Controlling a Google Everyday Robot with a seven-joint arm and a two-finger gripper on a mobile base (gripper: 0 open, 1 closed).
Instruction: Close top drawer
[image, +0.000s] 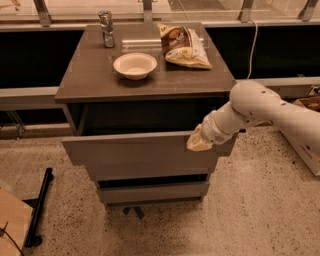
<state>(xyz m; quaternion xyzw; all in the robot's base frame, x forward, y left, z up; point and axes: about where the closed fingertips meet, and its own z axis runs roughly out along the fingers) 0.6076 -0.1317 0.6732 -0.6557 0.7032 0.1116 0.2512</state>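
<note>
The top drawer (135, 150) is the wide grey-brown one directly under the cabinet top. It stands partly pulled out, with a dark gap behind its plain front. My gripper (198, 141) rests against the right end of that front, at the end of my white arm (260, 107) reaching in from the right. The two lower drawers (152, 192) sit further back beneath it.
On the cabinet top (90, 75) stand a white bowl (135, 65), a chip bag (183, 46) and a metal cup (106, 28). A black stand (39, 207) lies on the speckled floor at left, next to a cardboard box (10, 225). A cable (251, 42) hangs at right.
</note>
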